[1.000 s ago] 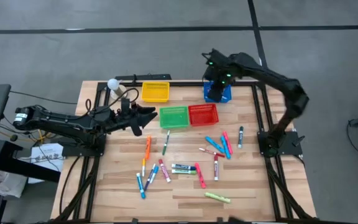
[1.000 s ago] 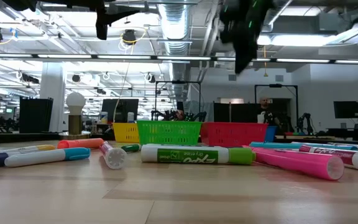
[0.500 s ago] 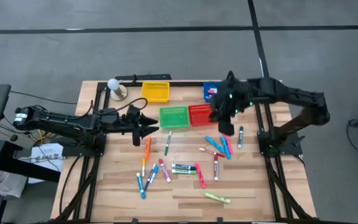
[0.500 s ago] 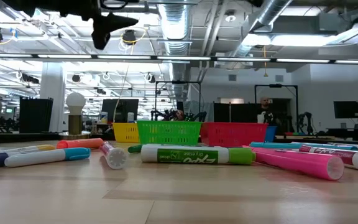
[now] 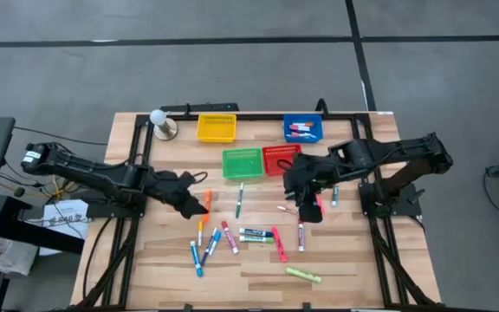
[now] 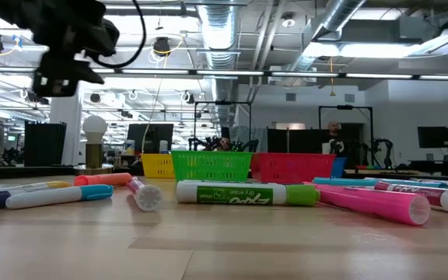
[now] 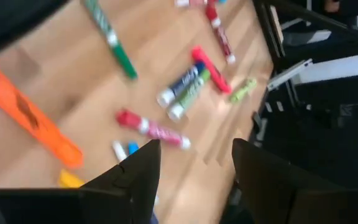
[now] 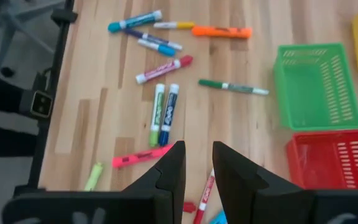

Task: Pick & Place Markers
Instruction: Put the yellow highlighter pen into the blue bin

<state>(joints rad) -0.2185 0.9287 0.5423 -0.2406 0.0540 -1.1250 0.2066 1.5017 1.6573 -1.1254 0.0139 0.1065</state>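
Left gripper (image 5: 199, 201): We saw it low over the tabletop's left half, just beside the orange marker (image 5: 205, 201). In the left wrist view its jaws stood wide apart with nothing between them.

Right gripper (image 5: 306, 208): We found it over the cluster of markers right of centre, below the red basket (image 5: 281, 159). In the right wrist view its jaws stood close together with a narrow gap, and we saw nothing held in them.

Markers (image 5: 258, 235): We saw most of them loose on the tabletop (image 5: 345, 269), scattered across its middle and front. A green one (image 5: 239, 198) lay below the green basket (image 5: 243, 163). A navy and light green pair lay side by side at centre, with a pink one (image 5: 278, 243) beside it. A yellow-green one (image 5: 302, 276) lay alone nearest the front edge. Blue, pink and orange ones (image 5: 206, 244) lay in a group at front left.

Blue basket (image 5: 303, 130): We saw it at the back right, with a few markers already inside.

Yellow basket (image 5: 217, 128): We saw it at the back, left of the blue one. We saw nothing in it.

Green and red baskets: We saw them side by side, touching, in the middle.

Lamp (image 5: 159, 122): We noted a white globe on a round base at the back left corner.
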